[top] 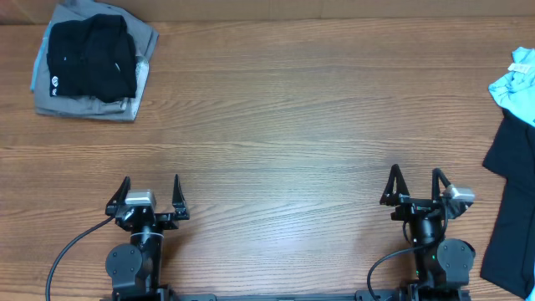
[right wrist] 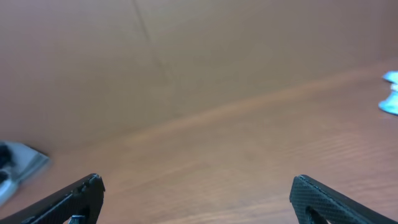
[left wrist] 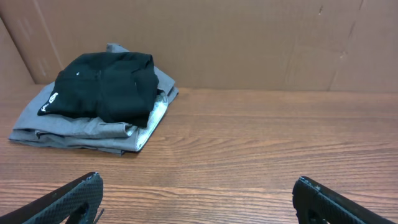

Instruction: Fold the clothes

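Jaws stood wide apart on our left gripper (top: 150, 181) at 7 o'clock and our right gripper (top: 415, 171) at 5 o'clock, seen from above. They held nothing. The light blue T-shirt (top: 513, 84) lay at 3 o'clock, just beside a dark garment (top: 510, 201). A folded pile (top: 90, 60) sat at 11 o'clock.

Our left wrist showed that pile at 10 o'clock.

Our right wrist showed a bit of the T-shirt at 3 o'clock.
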Robot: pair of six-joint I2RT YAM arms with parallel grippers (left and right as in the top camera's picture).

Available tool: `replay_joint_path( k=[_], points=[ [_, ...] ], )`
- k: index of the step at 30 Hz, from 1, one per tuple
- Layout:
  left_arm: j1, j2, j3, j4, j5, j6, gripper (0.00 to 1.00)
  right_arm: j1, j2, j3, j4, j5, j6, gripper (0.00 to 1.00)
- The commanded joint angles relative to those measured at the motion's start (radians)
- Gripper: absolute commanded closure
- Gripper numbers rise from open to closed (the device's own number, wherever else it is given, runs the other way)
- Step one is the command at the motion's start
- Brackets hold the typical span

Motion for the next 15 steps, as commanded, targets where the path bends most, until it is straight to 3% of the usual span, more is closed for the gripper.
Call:
replay_joint_path(
  k=[1,4,9,13,15],
  points=[
    [-0.002,-0.011,-0.005,-0.002,-0.004,0.016,0.0,-0.002,-0.007,-0.01,0.048,-0.199,0.172,0.0],
    [-0.002,-0.011,-0.005,-0.002,-0.004,0.016,0.0,-0.002,-0.007,-0.01,0.022,-0.41,0.311,0.0],
    [-0.002,-0.011,-0.005,-0.002,-0.004,0.016,0.0,-0.002,-0.007,-0.01,0.077,-0.435,0.519,0.0],
    [-0.002,-0.011,-0.005,-0.002,-0.004,0.016,0.0,-0.002,-0.007,-0.003,0.318,-0.432,0.508,0.0],
    [-0.002,-0.011,-0.005,-0.002,-0.004,0.016,0.0,-0.002,-0.002,0.037,0.36,-0.361,0.504,0.0]
  ],
)
